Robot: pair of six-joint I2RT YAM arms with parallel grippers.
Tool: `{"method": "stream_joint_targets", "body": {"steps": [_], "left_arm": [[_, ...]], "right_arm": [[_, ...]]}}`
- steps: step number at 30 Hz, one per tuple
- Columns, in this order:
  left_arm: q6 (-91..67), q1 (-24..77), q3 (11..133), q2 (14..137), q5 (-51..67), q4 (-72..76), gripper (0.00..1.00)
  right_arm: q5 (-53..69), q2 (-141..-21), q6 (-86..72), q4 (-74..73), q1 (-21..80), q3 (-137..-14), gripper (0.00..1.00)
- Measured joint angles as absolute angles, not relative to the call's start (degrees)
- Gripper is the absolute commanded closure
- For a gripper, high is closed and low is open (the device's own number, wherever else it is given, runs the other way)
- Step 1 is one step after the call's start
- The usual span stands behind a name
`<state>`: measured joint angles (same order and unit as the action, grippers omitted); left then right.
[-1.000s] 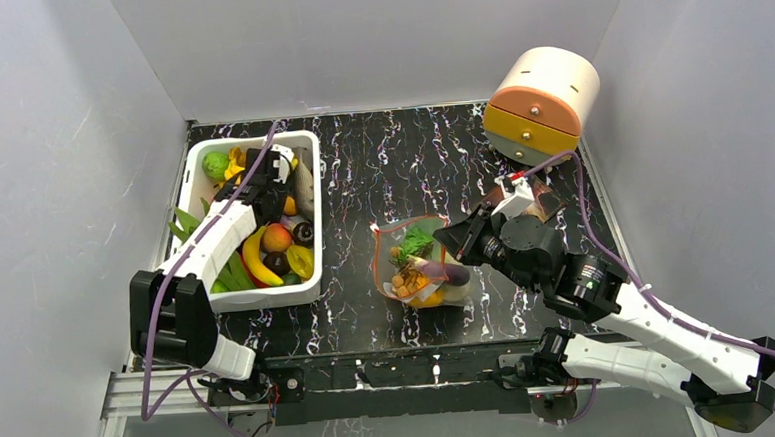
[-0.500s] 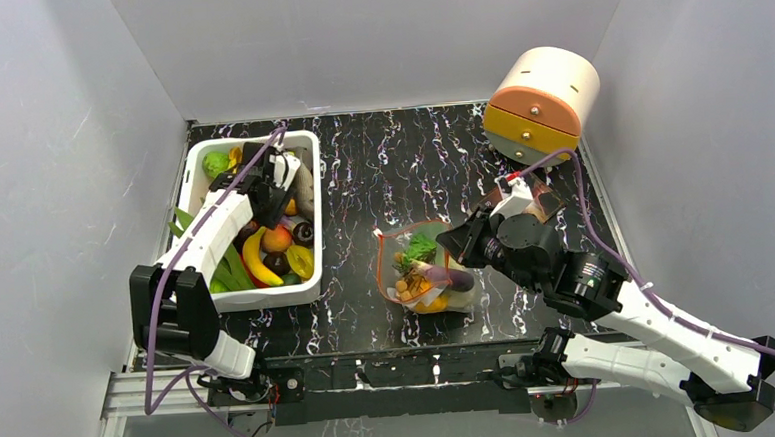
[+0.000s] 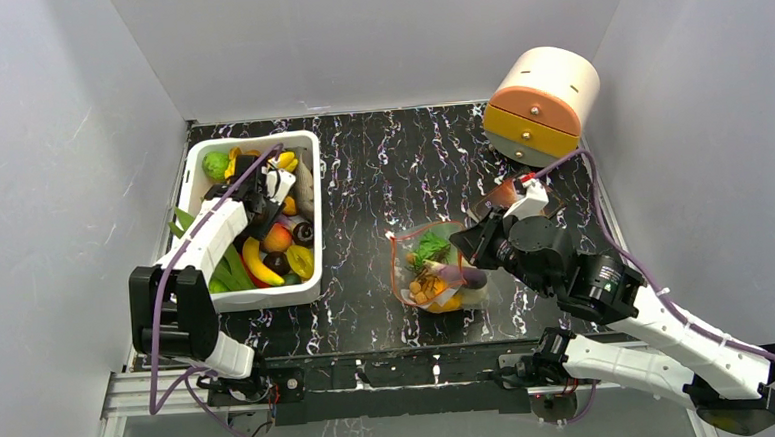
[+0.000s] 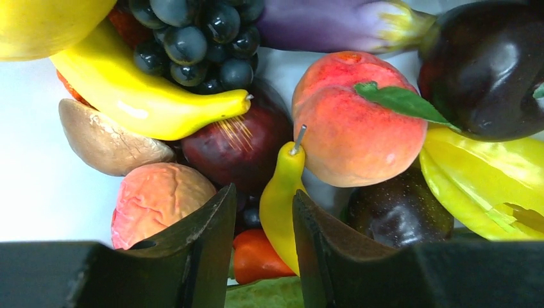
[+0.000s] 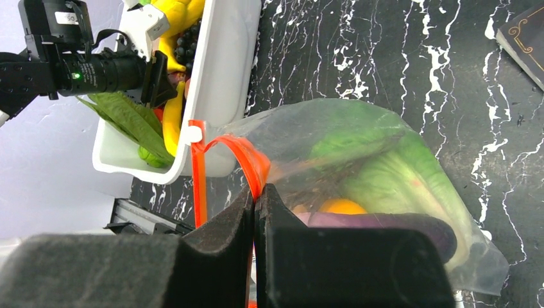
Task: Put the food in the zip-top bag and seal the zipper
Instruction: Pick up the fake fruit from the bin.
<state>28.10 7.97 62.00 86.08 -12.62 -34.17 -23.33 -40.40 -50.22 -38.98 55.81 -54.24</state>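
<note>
The left tool [image 4: 263, 192] sits low in the white tub [image 3: 267, 297], jaws partly apart astride a yellow pear [image 4: 282, 199] — its long axis runs out along them, stem away. Rightward across the counter [image 3: 361, 170], the right tool [image 5: 256, 191] is clamped on the zipper [image 5: 240, 151] — holding the half-filled zip-top bag [image 5: 385, 147].

The left arm [image 3: 208, 243] rises from its base at the near left and stretches toward the far left, wrist bent so the left hand [image 4: 263, 200] points down. Its two dark fingers [image 4: 199, 234] stand a narrow gap apart. The right arm [image 3: 669, 319] runs from the near right and folds back toward the middle of the tabletop. The right hand [image 5: 256, 192] faces left, its fingers pressed flat together, pinching the zipper [image 5: 247, 160].
</note>
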Motion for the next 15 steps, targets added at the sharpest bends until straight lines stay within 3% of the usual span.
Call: {"method": "stream_joint_targets", "body": {"steps": [9, 15], "left_arm": [[28.4, 7.7, 62.0, 87.4, -9.4, -33.1, 0.62], [28.1, 7.6, 62.0, 88.0, -9.0, -33.4, 0.69]], "right_arm": [[-25.1, -39.9, -49.9, -39.3, 55.8, -54.2, 1.00], [-25.8, -39.5, -49.7, -39.3, 55.8, -54.2, 1.00]]}}
